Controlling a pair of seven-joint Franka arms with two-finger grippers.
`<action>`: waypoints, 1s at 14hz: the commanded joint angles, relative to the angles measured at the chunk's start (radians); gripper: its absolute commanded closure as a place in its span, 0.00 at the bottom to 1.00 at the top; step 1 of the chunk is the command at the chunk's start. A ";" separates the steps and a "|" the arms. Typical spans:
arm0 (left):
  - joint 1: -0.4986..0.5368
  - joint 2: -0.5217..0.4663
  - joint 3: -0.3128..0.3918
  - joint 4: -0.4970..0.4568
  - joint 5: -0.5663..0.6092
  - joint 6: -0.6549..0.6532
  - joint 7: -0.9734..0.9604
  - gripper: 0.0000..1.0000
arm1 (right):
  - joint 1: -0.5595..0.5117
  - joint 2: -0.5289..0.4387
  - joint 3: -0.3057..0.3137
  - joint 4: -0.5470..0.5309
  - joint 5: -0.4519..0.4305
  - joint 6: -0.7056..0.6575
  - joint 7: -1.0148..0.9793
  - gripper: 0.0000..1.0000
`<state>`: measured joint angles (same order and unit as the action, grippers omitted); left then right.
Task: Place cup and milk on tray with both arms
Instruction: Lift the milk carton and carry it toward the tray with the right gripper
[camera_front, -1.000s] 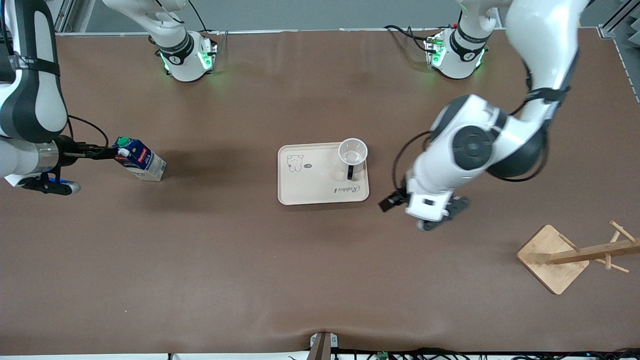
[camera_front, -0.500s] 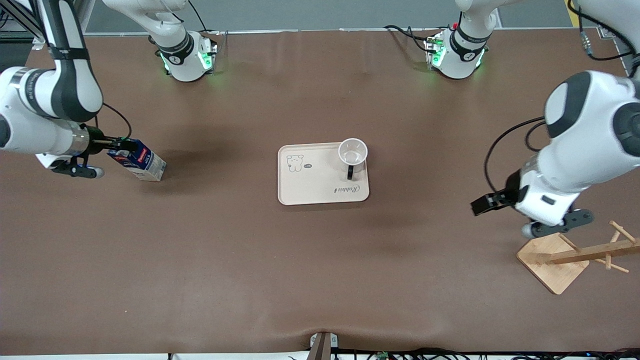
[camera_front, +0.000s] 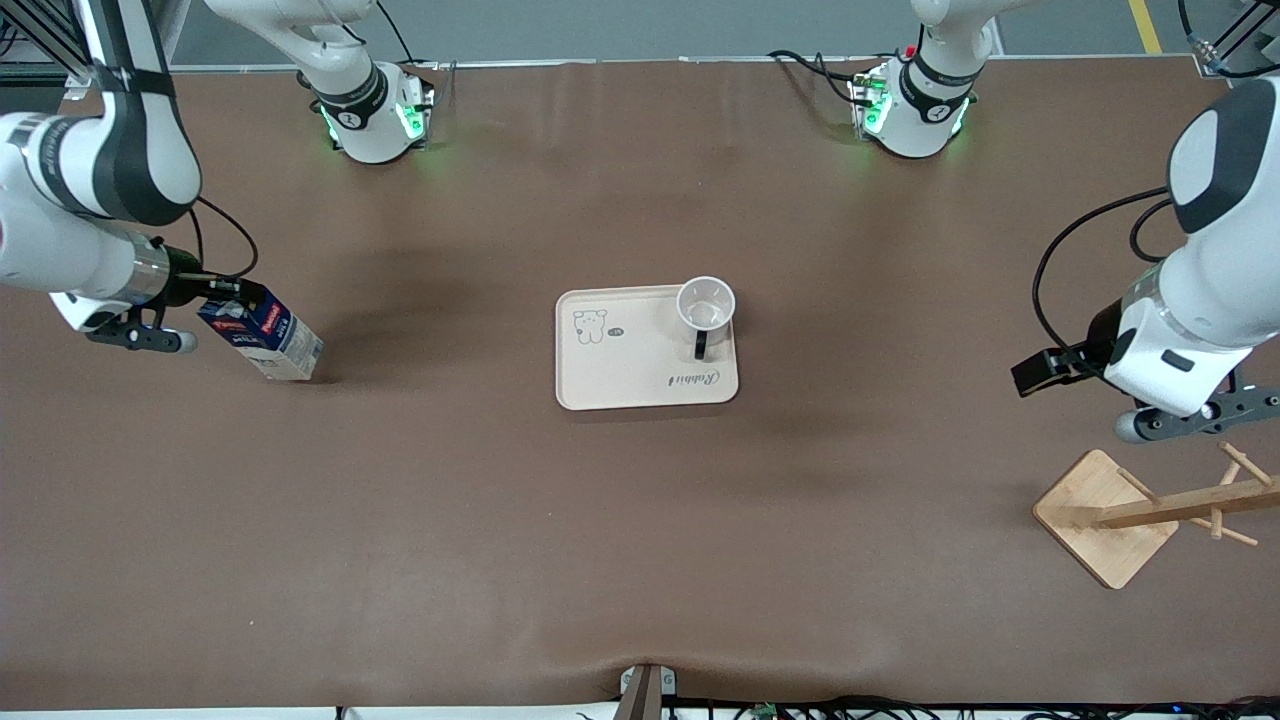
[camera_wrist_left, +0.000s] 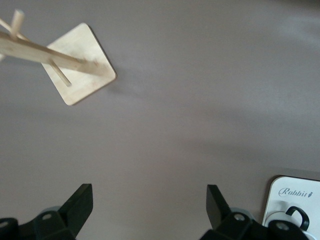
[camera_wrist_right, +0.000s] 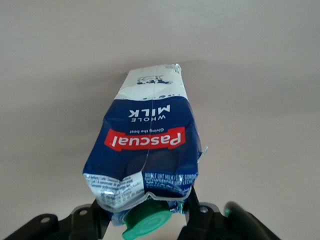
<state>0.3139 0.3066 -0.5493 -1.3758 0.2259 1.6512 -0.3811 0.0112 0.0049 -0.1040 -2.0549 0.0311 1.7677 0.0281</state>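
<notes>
The white cup (camera_front: 706, 305) stands upright on the cream tray (camera_front: 620, 370), in the corner toward the left arm's end, with its black handle pointing at the camera. My right gripper (camera_front: 222, 292) is shut on the top of the dark blue milk carton (camera_front: 262, 342), which leans over toward the right arm's end of the table. In the right wrist view the fingers clamp the carton (camera_wrist_right: 147, 155) by its top, with the gripper (camera_wrist_right: 145, 212) round it. My left gripper (camera_front: 1040, 372) is open and empty over bare table; its wrist view (camera_wrist_left: 148, 200) shows a tray corner (camera_wrist_left: 295, 190).
A wooden peg stand stands upright on its square base (camera_front: 1105, 515) near the left arm's end, nearer to the camera than the left gripper; it also shows in the left wrist view (camera_wrist_left: 80, 75). The brown table (camera_front: 640, 540) stretches between tray and carton.
The left arm has swung away from the tray toward its own end of the table. The right gripper has closed over the carton's top, and the carton has tilted and shifted slightly.
</notes>
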 joint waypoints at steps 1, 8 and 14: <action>-0.163 -0.107 0.205 -0.012 -0.017 -0.036 0.071 0.00 | 0.129 0.010 0.006 0.185 0.029 -0.195 0.167 1.00; -0.375 -0.386 0.514 -0.267 -0.168 -0.059 0.145 0.00 | 0.519 0.098 0.004 0.306 0.180 -0.191 0.572 1.00; -0.360 -0.399 0.508 -0.261 -0.183 -0.094 0.145 0.00 | 0.653 0.354 0.006 0.513 0.230 -0.169 0.630 1.00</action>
<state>-0.0454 -0.0713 -0.0465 -1.6209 0.0592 1.5640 -0.2537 0.6244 0.2501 -0.0832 -1.6860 0.2370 1.6196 0.6170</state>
